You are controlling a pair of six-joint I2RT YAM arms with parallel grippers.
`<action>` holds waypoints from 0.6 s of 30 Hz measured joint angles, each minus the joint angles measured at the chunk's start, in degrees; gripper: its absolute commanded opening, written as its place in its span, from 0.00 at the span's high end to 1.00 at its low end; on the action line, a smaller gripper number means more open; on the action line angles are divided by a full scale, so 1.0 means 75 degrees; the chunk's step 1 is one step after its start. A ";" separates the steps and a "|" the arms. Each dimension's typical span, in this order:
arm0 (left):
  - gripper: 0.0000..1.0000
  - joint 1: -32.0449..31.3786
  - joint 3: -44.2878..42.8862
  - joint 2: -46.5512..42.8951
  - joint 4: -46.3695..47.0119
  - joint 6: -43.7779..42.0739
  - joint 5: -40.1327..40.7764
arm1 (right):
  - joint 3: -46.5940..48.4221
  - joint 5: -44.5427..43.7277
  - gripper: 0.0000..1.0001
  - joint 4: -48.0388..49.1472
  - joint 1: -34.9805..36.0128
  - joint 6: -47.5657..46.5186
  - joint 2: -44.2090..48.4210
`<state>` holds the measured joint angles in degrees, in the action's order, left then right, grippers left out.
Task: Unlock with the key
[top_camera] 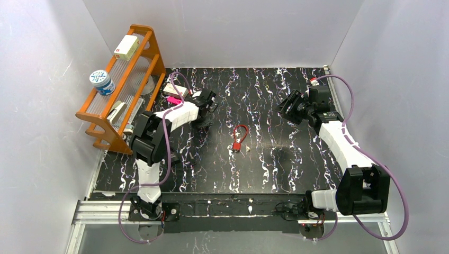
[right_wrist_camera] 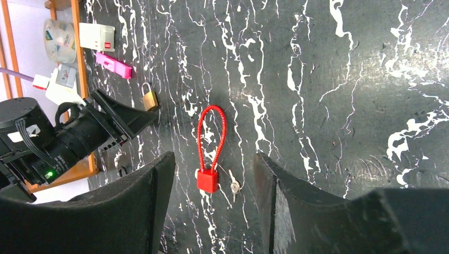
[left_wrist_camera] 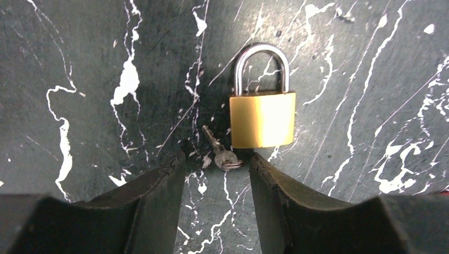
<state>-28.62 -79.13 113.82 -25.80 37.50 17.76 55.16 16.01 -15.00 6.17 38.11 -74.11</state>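
A brass padlock (left_wrist_camera: 263,119) with a steel shackle lies flat on the black marbled table, its small key (left_wrist_camera: 218,151) on a ring just beside its lower left corner. My left gripper (left_wrist_camera: 217,164) is open low over the table, its fingertips straddling the key's ring end without holding it. From the right wrist the same padlock (right_wrist_camera: 150,98) shows just past the left gripper (right_wrist_camera: 127,119). A red cable lock (top_camera: 238,143) with its own key (top_camera: 248,149) lies mid-table. My right gripper (top_camera: 286,108) hovers open, high at the back right, and looks down on the red lock (right_wrist_camera: 207,180).
An orange rack (top_camera: 124,84) stands at the back left holding a white box (top_camera: 126,46) and a blue-lidded jar (top_camera: 102,82). A pink object (top_camera: 172,99) lies near the rack's foot. White walls close in the table on three sides.
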 measured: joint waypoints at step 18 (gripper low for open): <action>0.81 0.0003 -0.0315 0.0274 0.0259 -0.0050 0.0178 | -0.0012 0.0519 0.46 -0.0157 0.0032 -0.0134 -0.0650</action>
<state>-28.60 -81.49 115.87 -23.86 37.12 19.09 55.07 19.90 -16.19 6.42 37.10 -78.98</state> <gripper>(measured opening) 0.235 0.544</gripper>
